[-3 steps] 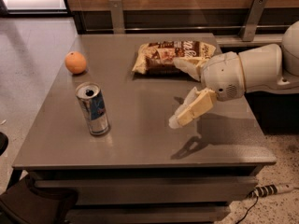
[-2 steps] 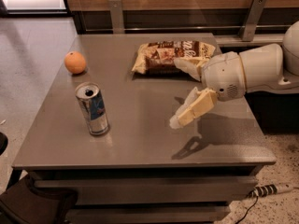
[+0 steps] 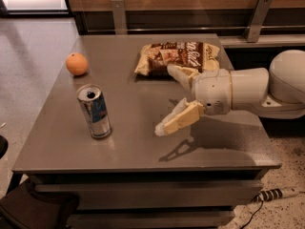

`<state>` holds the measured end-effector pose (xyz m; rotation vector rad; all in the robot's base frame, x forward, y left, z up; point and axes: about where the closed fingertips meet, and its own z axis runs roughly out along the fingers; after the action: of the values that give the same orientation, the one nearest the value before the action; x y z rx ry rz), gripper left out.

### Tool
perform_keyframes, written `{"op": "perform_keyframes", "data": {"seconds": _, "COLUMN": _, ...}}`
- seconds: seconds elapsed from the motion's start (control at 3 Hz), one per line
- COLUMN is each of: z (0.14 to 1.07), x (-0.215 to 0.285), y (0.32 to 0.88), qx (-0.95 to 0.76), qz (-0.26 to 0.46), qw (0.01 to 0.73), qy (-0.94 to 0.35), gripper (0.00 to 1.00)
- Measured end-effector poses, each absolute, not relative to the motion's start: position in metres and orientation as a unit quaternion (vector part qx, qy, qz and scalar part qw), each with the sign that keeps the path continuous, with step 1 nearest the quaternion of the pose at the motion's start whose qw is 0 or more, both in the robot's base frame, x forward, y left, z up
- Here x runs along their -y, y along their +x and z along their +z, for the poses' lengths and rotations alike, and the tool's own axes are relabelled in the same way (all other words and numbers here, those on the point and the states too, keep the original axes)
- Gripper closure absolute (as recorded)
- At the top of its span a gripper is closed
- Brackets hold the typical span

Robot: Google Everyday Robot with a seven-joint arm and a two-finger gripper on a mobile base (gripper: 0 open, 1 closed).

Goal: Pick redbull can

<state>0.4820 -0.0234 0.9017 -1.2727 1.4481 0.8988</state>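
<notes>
The redbull can (image 3: 95,110) stands upright on the left part of the grey table (image 3: 138,147), silver and blue with a dark mouth hole in its top. My gripper (image 3: 167,99) hovers above the table's middle, to the right of the can and well apart from it. Its two cream fingers (image 3: 177,120) are spread wide and hold nothing. The white arm reaches in from the right.
A round orange fruit (image 3: 76,64) lies at the table's far left. A brown chip bag (image 3: 178,56) lies at the back, just behind the gripper. A wooden wall with metal brackets runs behind the table. A power strip (image 3: 276,193) lies on the floor at the right.
The gripper has moved slightly to the left toward the can; its fingers stay spread. The can, orange and bag have not moved.
</notes>
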Motion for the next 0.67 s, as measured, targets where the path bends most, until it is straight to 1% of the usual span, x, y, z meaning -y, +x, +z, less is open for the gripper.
{"op": "perform_keyframes", "data": {"seconds": 0.67, "z": 0.902, "x": -0.024, "y": 0.484, "qx": -0.562, "qz": 0.386, "qw": 0.515, "qy": -0.519, "gripper": 0.0}}
